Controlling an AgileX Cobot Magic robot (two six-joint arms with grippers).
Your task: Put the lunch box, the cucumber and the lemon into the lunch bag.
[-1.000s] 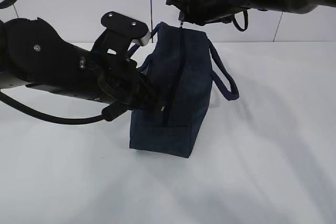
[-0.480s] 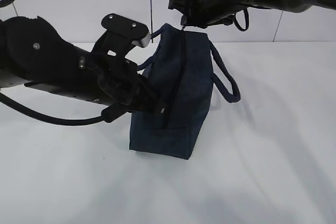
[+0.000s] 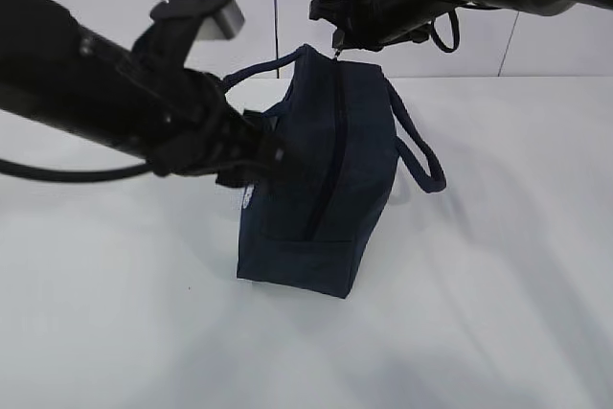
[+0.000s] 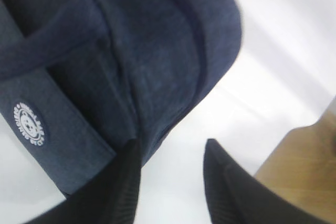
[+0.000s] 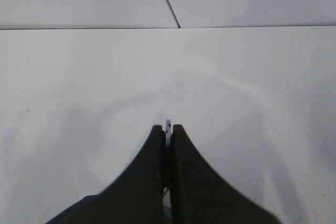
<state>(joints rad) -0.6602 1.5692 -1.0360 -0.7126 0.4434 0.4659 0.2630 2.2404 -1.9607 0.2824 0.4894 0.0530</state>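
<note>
Two arms at the lunch bag (image 3: 321,179): left pincer (image 4: 170,182) spread, right pincer (image 5: 167,132) pinching its zipper pull (image 5: 167,125).

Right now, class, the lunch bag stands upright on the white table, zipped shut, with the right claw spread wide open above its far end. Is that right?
Not quite. The right claw is pinched shut, not wide open, as the right wrist view shows. The lunch bag does stand upright on the white table, zipped shut.

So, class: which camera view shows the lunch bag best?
The exterior view: the whole bag stands on the table, both handles and the zipper visible. The left wrist view shows only a blurred close-up of fabric and a round logo. The right wrist view shows only a bit of its top.
</note>
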